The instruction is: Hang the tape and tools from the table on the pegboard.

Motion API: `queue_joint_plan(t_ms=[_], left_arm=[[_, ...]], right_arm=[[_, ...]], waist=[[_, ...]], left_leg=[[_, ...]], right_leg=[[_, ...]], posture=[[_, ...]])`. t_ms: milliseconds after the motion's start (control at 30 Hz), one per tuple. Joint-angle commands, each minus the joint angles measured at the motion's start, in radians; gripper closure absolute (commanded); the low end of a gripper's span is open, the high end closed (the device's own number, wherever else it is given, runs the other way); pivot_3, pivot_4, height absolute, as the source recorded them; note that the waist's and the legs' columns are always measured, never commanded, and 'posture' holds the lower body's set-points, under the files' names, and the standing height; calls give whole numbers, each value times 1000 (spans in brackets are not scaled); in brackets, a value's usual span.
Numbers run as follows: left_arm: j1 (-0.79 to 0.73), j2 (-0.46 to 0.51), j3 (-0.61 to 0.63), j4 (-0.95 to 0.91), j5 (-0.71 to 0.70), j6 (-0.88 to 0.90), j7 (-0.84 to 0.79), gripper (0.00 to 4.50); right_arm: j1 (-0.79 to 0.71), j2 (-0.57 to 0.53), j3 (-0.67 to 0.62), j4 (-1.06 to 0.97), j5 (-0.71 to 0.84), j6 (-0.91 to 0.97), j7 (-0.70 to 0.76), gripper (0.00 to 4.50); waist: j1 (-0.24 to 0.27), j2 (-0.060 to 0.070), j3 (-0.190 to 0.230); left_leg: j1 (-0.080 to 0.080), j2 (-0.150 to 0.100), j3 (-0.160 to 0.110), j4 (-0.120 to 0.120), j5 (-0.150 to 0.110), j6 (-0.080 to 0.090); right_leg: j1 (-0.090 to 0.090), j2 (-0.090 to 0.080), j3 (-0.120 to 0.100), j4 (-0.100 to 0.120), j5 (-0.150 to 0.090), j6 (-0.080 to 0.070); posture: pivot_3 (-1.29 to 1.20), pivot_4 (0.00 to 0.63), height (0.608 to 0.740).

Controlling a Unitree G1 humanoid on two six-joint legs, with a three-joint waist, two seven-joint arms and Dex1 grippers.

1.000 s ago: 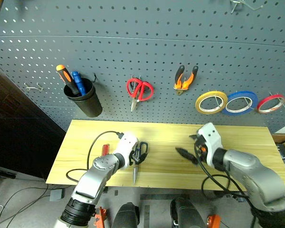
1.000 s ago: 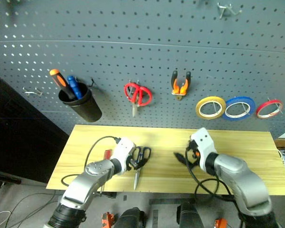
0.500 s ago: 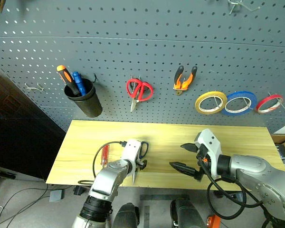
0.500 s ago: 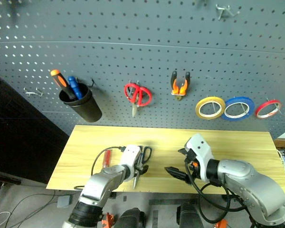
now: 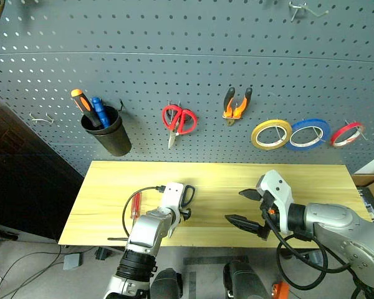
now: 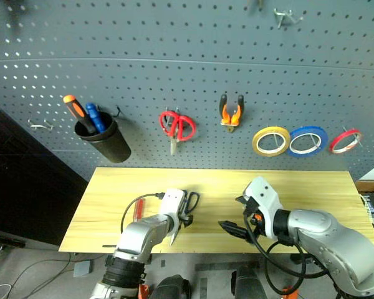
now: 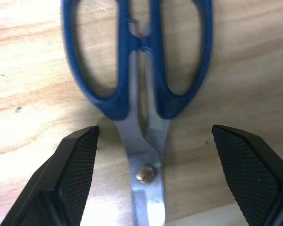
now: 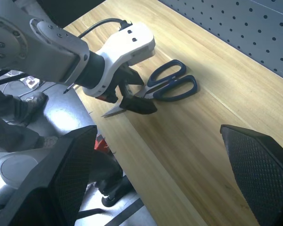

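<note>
Left gripper (image 7: 146, 183) is down at the table (image 5: 112, 187) w/ its fingers (image 7: 70, 174) spread wide, one each side of the blue scissors (image 7: 141, 89) — steel blades run between them near the pivot screw, handle loops just beyond the tips. Nothing pinched yet; whether the pads touch the wood can't be told. So the scissors lie flat on the table and, by my reading, are not in hand yet.

Just left of that gripper, close by, the red screwdriver (image 5: 136, 204) lies on the wood — untouched, not hung.

Right gripper (image 5: 246, 207) hovers off to the left gripper's right, above the table, fingers wide apart & empty; bare wood under it.

Beyond both hands, on the pegboard (image 5: 187, 56): the small orange-and-black pliers (image 5: 235, 106) hang on a hook straight ahead, and the yellow tape (image 5: 271, 134) hangs further right beside a blue roll (image 5: 307, 133) and a red roll (image 5: 347, 133). Red scissors (image 5: 178, 119) and a black cup (image 5: 107, 132) w/ screwdrivers hang to the left.

Judgement — roughly half done: tape and pliers up, scissors and red screwdriver left. Next needs closing on the scissors near the pivot, then lifting a loop onto a free hook.
</note>
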Motion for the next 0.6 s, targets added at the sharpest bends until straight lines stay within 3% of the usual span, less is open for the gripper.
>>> queue_joint_plan(t_ms=[33,300,400,600], left_arm=[[-7,6,4,-28,2,31,-2,406],[0,36,-36,33,-3,65,-43,406],[-4,49,-41,42,-1,38,-53,1004],[-25,72,-36,70,-20,-17,-113,2847]], right_arm=[[1,-15,-27,-37,17,-16,-12,10],[-18,-6,-35,-21,41,-19,-26,10],[-18,3,-40,-18,56,-16,-32,0],[-24,-3,-25,-17,64,-19,-47,0]], waist=[[0,0,0],[0,0,0],[0,0,0],[3,1,0]], left_leg=[[-1,0,0,0,0,0],[-2,0,-1,-1,0,0],[-2,0,-1,-1,0,0],[-2,0,-1,-1,0,0]], right_leg=[[0,0,0,0,0,0],[-1,0,-1,-4,0,0],[-1,0,-1,-3,0,0],[-1,0,-1,-3,0,0]], posture=[[-88,220,740],[-87,221,740],[-92,220,740],[-94,217,740]])
